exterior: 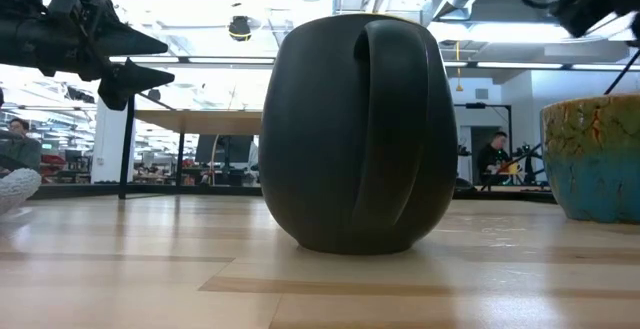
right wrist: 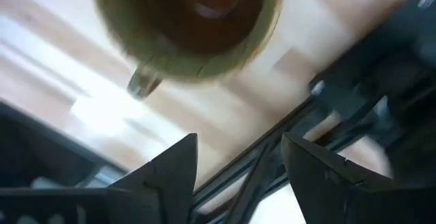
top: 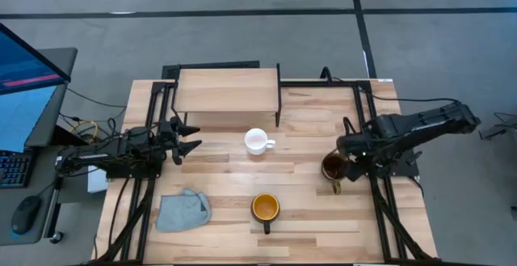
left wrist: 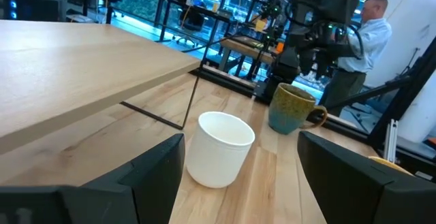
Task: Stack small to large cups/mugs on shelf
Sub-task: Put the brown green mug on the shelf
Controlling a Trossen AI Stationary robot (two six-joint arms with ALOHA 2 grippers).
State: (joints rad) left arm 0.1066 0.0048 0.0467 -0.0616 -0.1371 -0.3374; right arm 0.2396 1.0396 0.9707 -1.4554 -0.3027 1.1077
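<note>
The left gripper (top: 196, 137) hangs with jaws spread wide and empty, while the right gripper (top: 346, 169), wrist bent downward, holds its jaws parted too.

The small white mug (top: 257, 141) is standing upright just in front of the light-wood shelf (top: 227, 92). The dark mug with orange-yellow inside (top: 265, 208) is sitting nearer the front edge, and the olive-tan mug (top: 334, 167) is standing toward the right side.

A soft grey-blue cloth (top: 182, 211) lies crumpled on the big pale wooden table (top: 307, 217), near its front left corner. Off the table's left side sit a blue computer screen (top: 20, 96), a black keyboard (top: 12, 171) and a dark mouse (top: 27, 214).
</note>
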